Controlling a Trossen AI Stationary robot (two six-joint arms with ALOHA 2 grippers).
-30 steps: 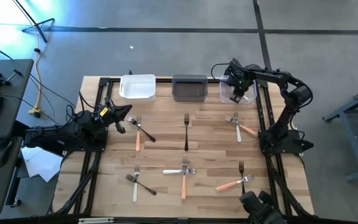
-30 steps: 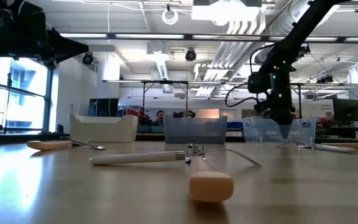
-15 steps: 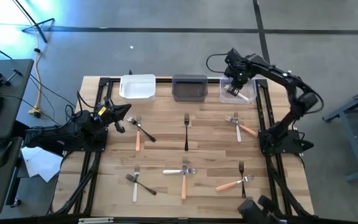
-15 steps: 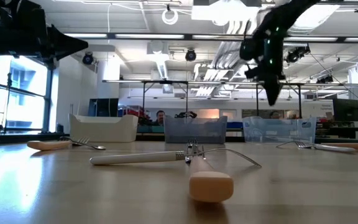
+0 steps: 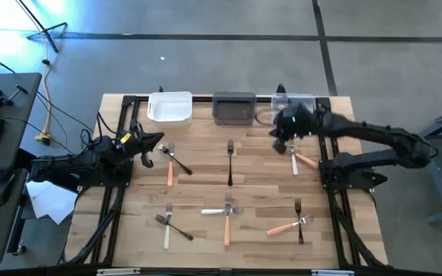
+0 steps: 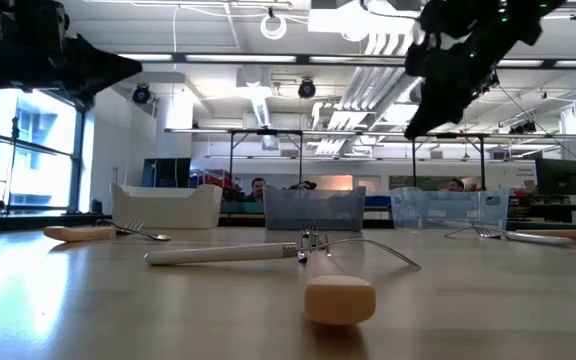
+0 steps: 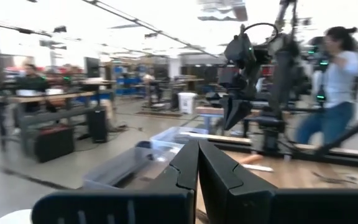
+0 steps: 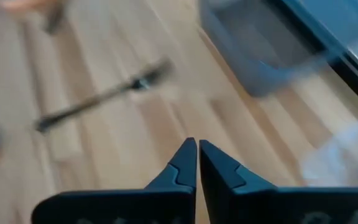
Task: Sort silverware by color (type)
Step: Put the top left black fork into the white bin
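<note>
Several forks lie flat on the wooden table [image 5: 259,176]: a black one [image 5: 230,162] in the middle, a black and an orange one crossed [image 5: 172,161] at the left, a white and an orange one [image 5: 295,158] at the right, and more along the near side [image 5: 227,211]. My right gripper [image 5: 283,132] hangs shut and empty above the table, just near of the clear bin [image 5: 301,101], high in the low view [image 6: 420,118]. The right wrist view shows its fingers [image 8: 197,147] together over bare wood, with the black fork [image 8: 98,99] beyond. My left gripper [image 5: 149,146] waits shut at the left [image 7: 197,147].
A white bin [image 5: 169,107], a grey bin [image 5: 234,108] and the clear bin stand in a row at the far edge. An orange handle end [image 6: 339,298] lies close to the low camera. A person [image 7: 337,81] stands beyond the table's right side.
My right gripper has risen out of the clear bin, swung toward the near edge and a little to the left, tipped forward, and its fingers have come together. The forks on the table have stayed where they were.
</note>
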